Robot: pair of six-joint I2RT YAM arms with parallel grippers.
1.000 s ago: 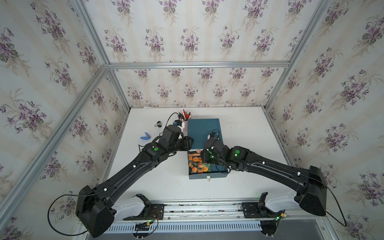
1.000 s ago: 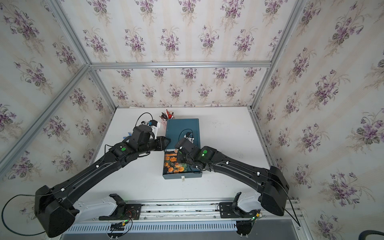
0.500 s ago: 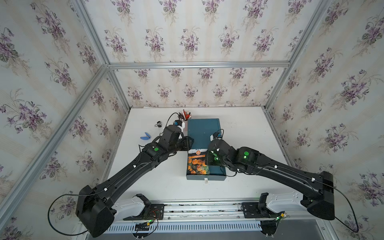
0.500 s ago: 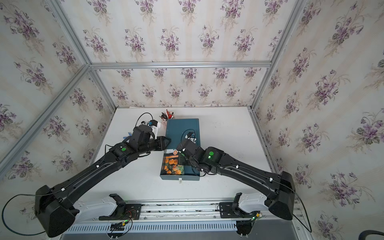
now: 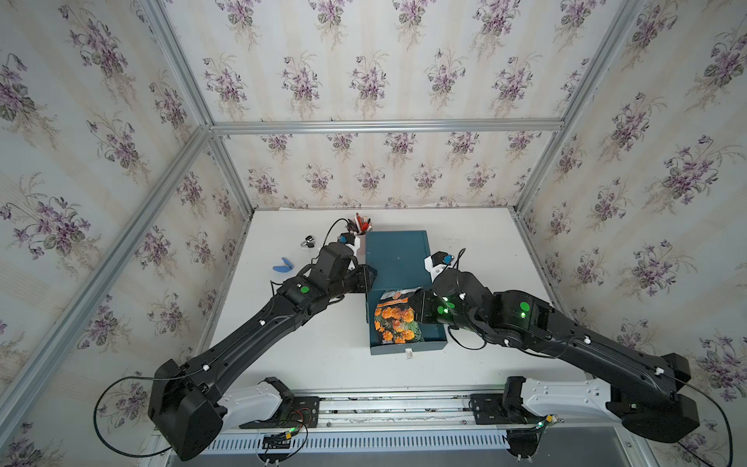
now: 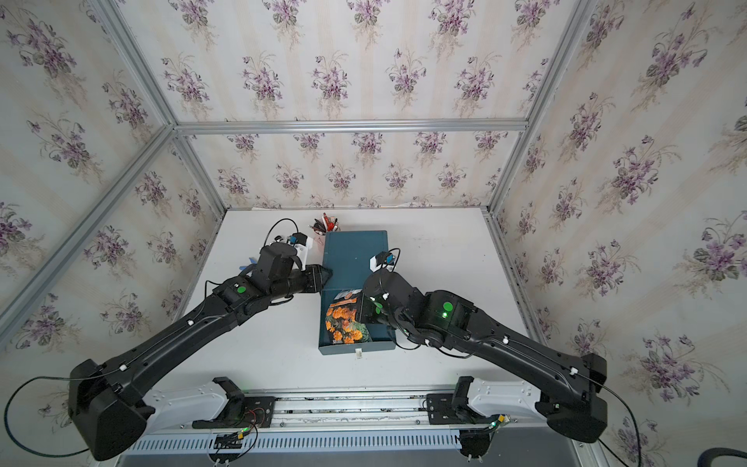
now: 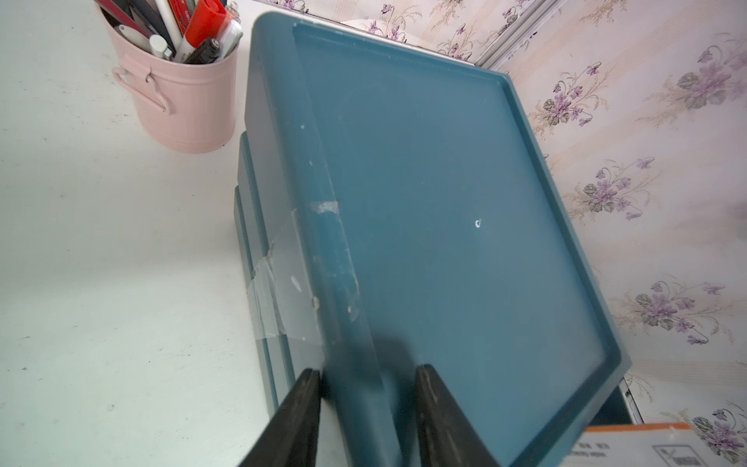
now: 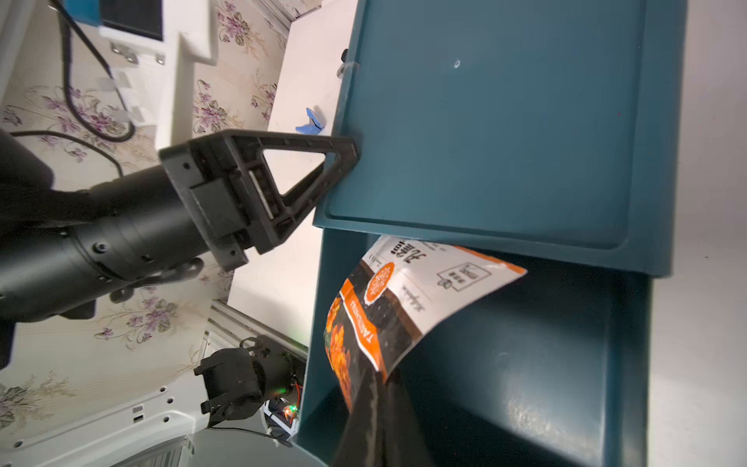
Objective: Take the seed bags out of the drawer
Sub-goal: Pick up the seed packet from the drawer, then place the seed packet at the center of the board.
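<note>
The glossy orange-marigold seed packet (image 5: 394,323) has curled up inside the open teal drawer (image 5: 408,348). Left fingers (image 5: 367,278) clamp the rim of the teal plastic cabinet (image 5: 398,254); right fingers (image 8: 376,424) pinch the packet's edge. It looks light, floppy, slick: bite deeper.

A: What do the arms look like?
B: Both the left arm (image 5: 242,343) and the right arm (image 5: 598,356) are matte black, with white base covers, round green dots, small white clips and looping black cables.
A: And the left gripper (image 8: 348,155)?
B: Black, triangular open-frame jaws, visible screws.
</note>
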